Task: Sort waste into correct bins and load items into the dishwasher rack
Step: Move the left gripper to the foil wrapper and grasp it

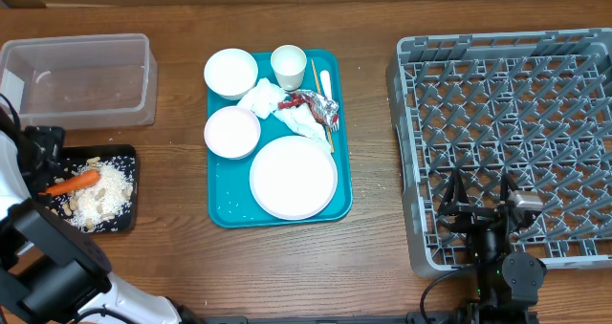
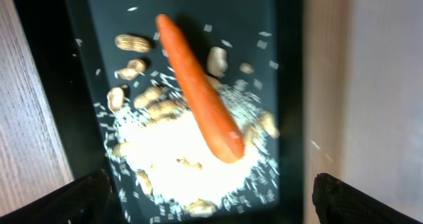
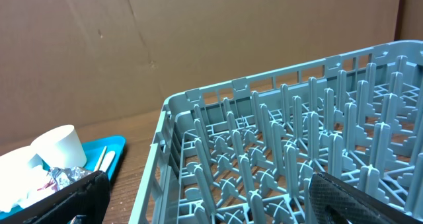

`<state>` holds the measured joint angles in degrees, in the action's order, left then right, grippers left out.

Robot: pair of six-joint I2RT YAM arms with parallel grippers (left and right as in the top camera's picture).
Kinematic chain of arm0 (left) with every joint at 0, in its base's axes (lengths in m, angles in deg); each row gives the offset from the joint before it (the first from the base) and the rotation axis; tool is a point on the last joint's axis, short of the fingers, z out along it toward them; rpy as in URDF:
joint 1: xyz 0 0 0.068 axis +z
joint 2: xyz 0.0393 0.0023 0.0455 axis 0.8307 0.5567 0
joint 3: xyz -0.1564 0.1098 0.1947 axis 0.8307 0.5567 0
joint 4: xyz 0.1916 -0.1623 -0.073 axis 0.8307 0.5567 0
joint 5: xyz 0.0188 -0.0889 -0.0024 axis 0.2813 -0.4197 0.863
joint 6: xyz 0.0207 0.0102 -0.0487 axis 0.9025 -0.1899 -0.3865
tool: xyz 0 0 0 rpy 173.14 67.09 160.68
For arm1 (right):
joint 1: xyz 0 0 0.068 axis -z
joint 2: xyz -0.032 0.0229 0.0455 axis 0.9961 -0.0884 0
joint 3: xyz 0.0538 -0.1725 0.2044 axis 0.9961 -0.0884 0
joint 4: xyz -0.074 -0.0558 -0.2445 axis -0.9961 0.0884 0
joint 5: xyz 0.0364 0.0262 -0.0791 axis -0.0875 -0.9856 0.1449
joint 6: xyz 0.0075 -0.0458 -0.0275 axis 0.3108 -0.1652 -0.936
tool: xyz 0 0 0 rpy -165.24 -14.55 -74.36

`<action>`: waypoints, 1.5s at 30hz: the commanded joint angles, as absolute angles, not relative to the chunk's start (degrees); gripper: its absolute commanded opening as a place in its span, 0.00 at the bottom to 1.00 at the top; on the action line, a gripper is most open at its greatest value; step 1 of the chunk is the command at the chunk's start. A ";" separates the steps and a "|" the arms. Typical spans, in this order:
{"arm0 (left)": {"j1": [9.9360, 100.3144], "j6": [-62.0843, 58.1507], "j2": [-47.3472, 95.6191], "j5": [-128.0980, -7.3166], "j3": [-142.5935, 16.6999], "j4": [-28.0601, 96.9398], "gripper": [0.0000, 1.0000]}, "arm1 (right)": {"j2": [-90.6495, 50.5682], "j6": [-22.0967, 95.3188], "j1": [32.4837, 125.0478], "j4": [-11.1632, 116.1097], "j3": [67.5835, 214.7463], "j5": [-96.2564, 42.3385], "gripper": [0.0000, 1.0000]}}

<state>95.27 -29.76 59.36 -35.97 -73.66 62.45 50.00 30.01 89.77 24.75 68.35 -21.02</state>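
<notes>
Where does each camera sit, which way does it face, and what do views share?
Overhead: above the table, facing down; left arm and right arm at the bottom.
Left wrist: over the black tray, looking down at the carrot; left end effector open.
Right wrist: low by the rack, looking across it to a brown backdrop; right end effector open.
Shared: overhead also shows carrot, rack and cup.

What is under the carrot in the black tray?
The carrot lies partly on a heap of white rice and peanuts in the black tray. Whatever is right beneath it is hidden.
</notes>
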 commanded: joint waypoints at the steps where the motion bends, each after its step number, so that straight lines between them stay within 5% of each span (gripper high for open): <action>1: 91.90 -25.43 53.98 -38.83 -78.53 65.40 1.00 | 50.50 30.16 89.88 24.35 67.74 -20.63 1.00; 18: 54.07 -15.18 50.05 -39.71 -78.90 60.88 1.00 | 50.50 30.16 89.88 24.35 67.74 -20.63 1.00; 25: 39.62 11.31 58.68 -44.98 -78.90 56.79 1.00 | 50.50 30.16 89.88 24.35 67.74 -20.63 1.00; 41: 33.32 7.97 62.31 -41.37 -79.03 53.09 1.00 | 50.50 30.16 89.88 24.35 67.74 -20.63 1.00; 45: 33.32 5.93 62.31 -40.76 -79.03 52.94 0.86 | 50.50 30.16 89.88 24.35 67.74 -20.63 1.00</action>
<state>33.32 8.38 62.55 -41.57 -78.05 53.31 50.00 29.97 89.77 24.79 68.35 -21.02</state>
